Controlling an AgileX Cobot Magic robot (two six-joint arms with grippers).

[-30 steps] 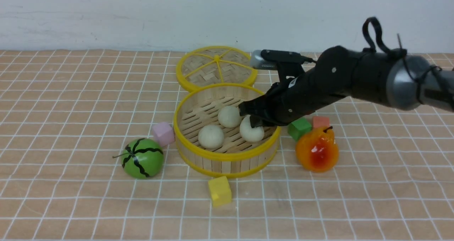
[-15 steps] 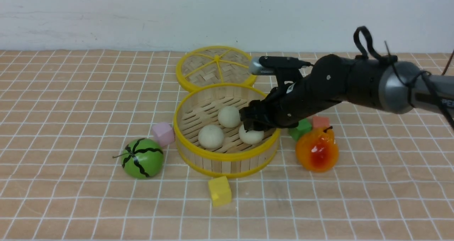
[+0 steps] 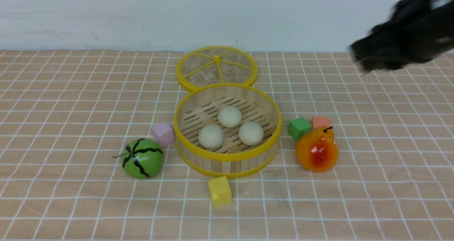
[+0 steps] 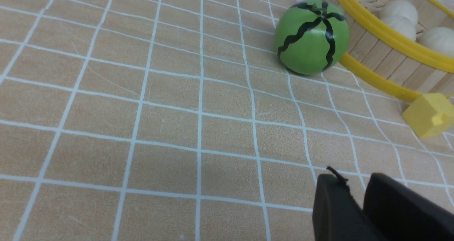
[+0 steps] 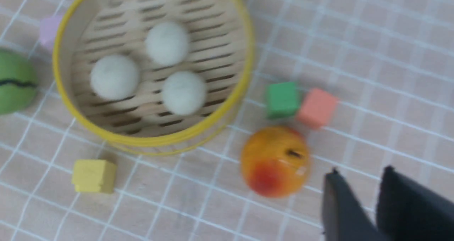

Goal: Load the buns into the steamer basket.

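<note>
All three buns (image 3: 230, 127) are sitting inside the steamer basket (image 3: 227, 156) at frame centre. The right gripper (image 5: 358, 198), empty with fingers slightly apart, is blurring at upper right; left gripper (image 4: 354, 198), also empty and slightly open, is still and out of the front view. Little risk is remaining beyond an arm nudging the basket.

In the front view the right gripper (image 3: 358, 58) is smeared by motion blur and cut off by the frame's edge; its jaw state cannot be told there. The left gripper (image 4: 354, 198) is cropped in the left wrist view.
</note>
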